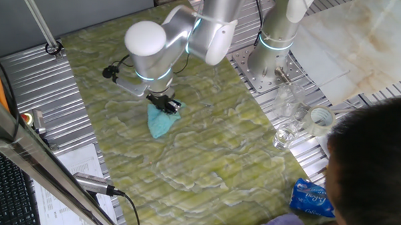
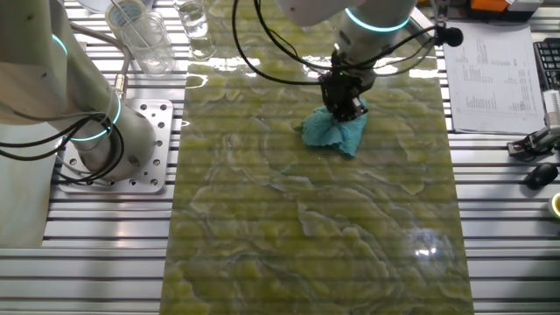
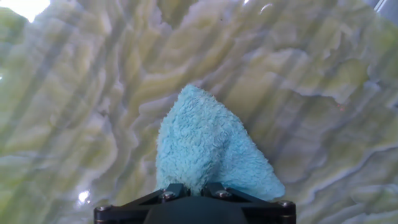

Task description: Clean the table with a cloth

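Observation:
The light-blue cloth [image 1: 161,122] lies bunched on the yellow-green marbled table [image 1: 205,159], toward its far-left part. My gripper [image 1: 164,104] is shut on the cloth's upper edge, holding it a little above the surface. In the other fixed view the cloth [image 2: 337,132] spreads out below the black gripper [image 2: 346,107]. The hand view shows the fluffy cloth [image 3: 208,146] fanning away from the two fingers [image 3: 174,190], which pinch its near fold, with the table [image 3: 74,124] all around it.
Clear glasses [image 1: 288,115] and a tape roll [image 1: 320,117] stand on the ribbed metal at the right. A blue packet [image 1: 312,198] and a person's head [image 1: 372,165] sit at the near right. The arm's base [image 2: 118,144] is bolted beside the table. Papers and a keyboard [image 2: 547,61] lie at the near left.

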`<state>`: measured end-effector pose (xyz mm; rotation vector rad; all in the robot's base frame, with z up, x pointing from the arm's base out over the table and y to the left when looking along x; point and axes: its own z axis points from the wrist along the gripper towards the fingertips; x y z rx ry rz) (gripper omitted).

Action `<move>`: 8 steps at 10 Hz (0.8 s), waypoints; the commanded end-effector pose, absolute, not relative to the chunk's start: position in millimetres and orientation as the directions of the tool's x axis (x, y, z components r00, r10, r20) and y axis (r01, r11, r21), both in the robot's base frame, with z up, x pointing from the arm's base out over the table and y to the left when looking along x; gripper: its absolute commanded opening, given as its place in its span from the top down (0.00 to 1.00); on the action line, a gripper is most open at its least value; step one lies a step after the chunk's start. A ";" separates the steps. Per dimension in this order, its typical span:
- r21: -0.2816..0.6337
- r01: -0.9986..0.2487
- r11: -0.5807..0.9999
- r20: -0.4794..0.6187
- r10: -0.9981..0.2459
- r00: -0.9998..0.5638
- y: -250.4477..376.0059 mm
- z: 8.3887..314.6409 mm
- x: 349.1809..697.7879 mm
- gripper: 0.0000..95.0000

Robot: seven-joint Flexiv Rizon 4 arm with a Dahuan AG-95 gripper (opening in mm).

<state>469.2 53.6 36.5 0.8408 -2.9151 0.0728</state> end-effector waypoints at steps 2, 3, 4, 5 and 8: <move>-0.020 -0.521 0.853 0.118 -0.516 -0.849 60.8 34.8 460.7 1.00; -0.020 -0.513 0.858 0.126 -0.507 -0.853 66.7 36.5 459.2 1.00; -0.017 -0.512 0.859 0.130 -0.506 -0.853 72.3 38.1 457.3 1.00; -0.013 -0.512 0.859 0.130 -0.506 -0.853 73.8 38.4 456.3 1.00; -0.015 -0.505 0.863 0.130 -0.499 -0.857 80.1 39.6 446.9 1.00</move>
